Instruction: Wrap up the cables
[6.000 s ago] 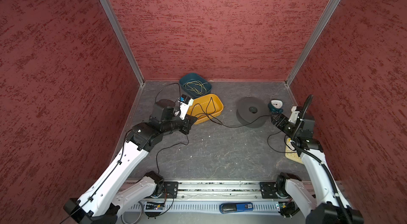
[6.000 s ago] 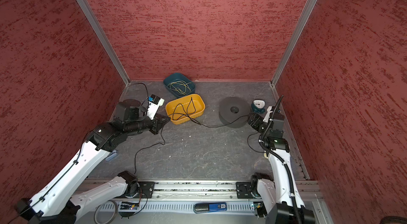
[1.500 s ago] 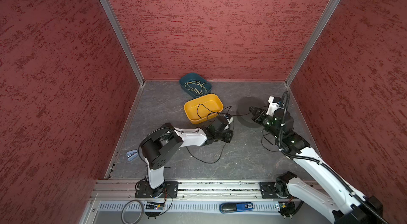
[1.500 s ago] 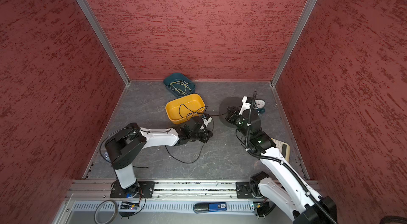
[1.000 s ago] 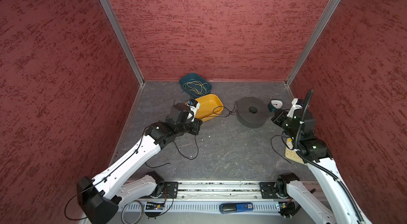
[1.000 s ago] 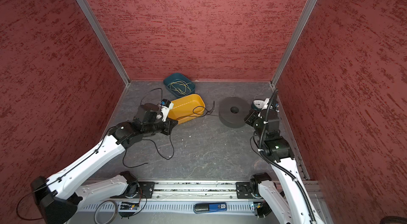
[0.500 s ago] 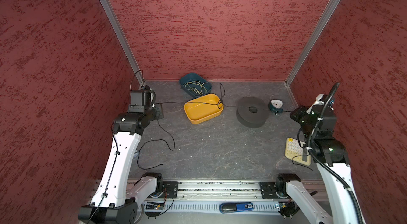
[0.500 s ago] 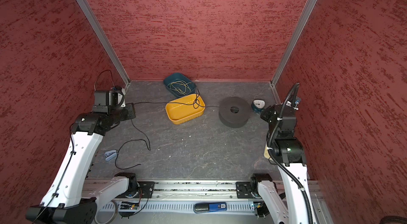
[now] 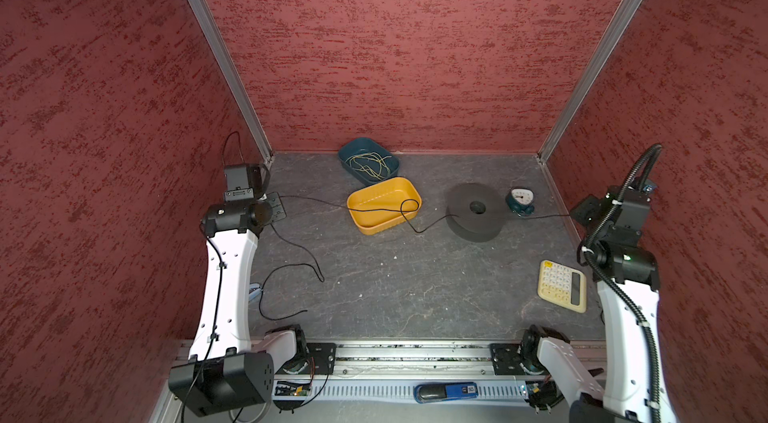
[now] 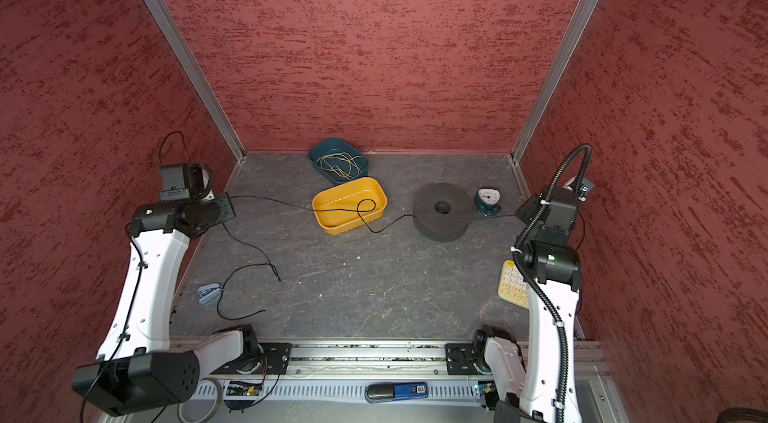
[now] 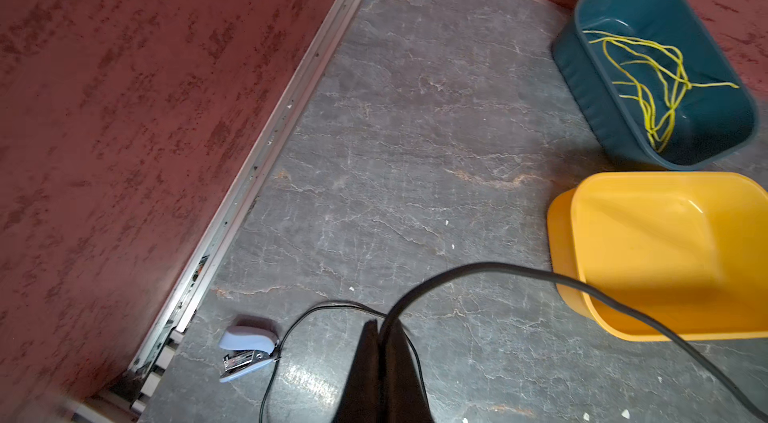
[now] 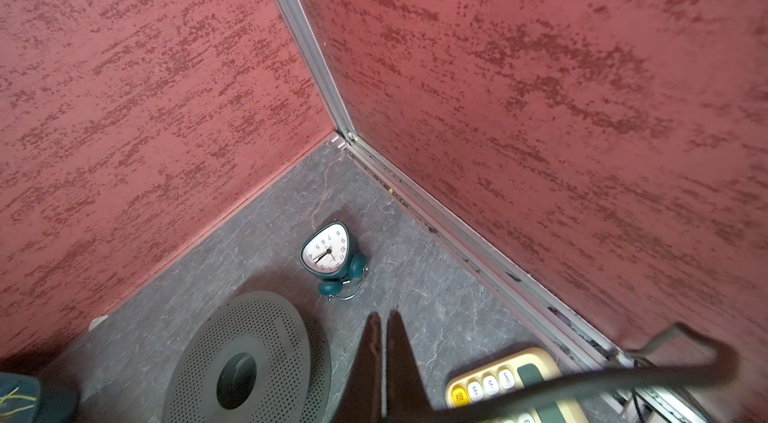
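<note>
left gripper (image 9: 279, 204): middle left of the frame in both top views, raised off the floor (image 9: 395, 296); fingers (image 11: 399, 362) pressed together, pinching the black cord (image 11: 498, 266).
right gripper (image 9: 577, 214): middle right of the frame in both top views; pressed together in the wrist view (image 12: 383, 315); reached by the taut cord and pinching it, though the contact itself is hidden.
black cord, held span: strung across the middle of the frame from left gripper to right gripper; over the rim of the yellow tray (image 9: 365, 229), curled in one small loop above the tray's right end, dipped to the floor, then pulled straight across the top of the black disc (image 9: 473, 234).
black cord, loose tail: hanging from the left gripper, snaking over the floor toward the lower left of the frame, free end lying near the front rail (image 9: 415, 352).
yellow tray: centre of the frame, just in front of the teal tray (image 9: 347, 157).
teal tray: upper centre, with a yellow-green wire (image 9: 370, 163) tangled inside.
black disc: right of centre, flat on the floor.
clock (image 9: 519, 199): just right of the disc.
calculator (image 9: 561, 286): lower right, flat on the floor.
stapler (image 10: 209, 293): lower left, right at the cord's tail; touching or just beside, cannot tell.
</note>
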You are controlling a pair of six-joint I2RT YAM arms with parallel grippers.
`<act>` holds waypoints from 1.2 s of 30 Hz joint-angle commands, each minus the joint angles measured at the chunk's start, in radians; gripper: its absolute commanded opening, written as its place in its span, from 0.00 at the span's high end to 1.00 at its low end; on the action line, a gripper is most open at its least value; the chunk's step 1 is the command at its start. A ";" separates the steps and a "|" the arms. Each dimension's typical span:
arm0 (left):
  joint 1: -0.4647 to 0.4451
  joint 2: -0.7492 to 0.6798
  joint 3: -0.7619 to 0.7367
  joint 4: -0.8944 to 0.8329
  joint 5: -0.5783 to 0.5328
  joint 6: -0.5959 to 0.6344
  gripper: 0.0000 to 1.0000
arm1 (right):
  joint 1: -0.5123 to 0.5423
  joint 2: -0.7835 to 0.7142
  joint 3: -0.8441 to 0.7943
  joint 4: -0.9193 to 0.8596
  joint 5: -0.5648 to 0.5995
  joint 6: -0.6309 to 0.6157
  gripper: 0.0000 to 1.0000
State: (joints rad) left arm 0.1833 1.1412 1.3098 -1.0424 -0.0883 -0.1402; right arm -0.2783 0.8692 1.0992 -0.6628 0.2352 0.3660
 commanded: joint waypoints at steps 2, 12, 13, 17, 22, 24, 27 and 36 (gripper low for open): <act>-0.048 -0.077 -0.014 0.052 0.172 0.012 0.97 | -0.008 -0.040 -0.037 0.010 -0.167 -0.006 1.00; -0.322 -0.102 -0.090 0.116 0.389 0.029 0.93 | -0.006 -0.159 -0.272 0.034 -0.495 0.086 0.97; -0.327 -0.097 -0.099 0.123 0.416 0.035 0.94 | -0.007 -0.169 -0.288 0.025 -0.522 0.089 0.97; -0.329 -0.085 -0.114 0.132 0.488 0.050 0.94 | -0.001 -0.212 -0.336 0.002 -0.611 0.104 0.96; -0.352 -0.086 -0.147 0.148 0.502 0.077 0.93 | 0.004 -0.203 -0.361 -0.004 -0.630 0.098 0.62; -0.354 -0.077 -0.151 0.149 0.512 0.079 0.93 | 0.006 -0.190 -0.368 0.024 -0.627 0.108 0.44; -0.354 -0.065 -0.167 0.164 0.551 0.092 0.93 | 0.006 -0.153 -0.410 0.119 -0.633 0.133 0.26; -0.364 -0.069 -0.199 0.197 0.617 0.105 0.93 | 0.006 0.104 -0.577 0.712 -0.807 0.320 0.14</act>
State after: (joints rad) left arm -0.1703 1.0924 1.1236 -0.8867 0.4931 -0.0608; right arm -0.2756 0.9337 0.5434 -0.2249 -0.5011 0.6079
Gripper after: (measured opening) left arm 0.069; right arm 0.865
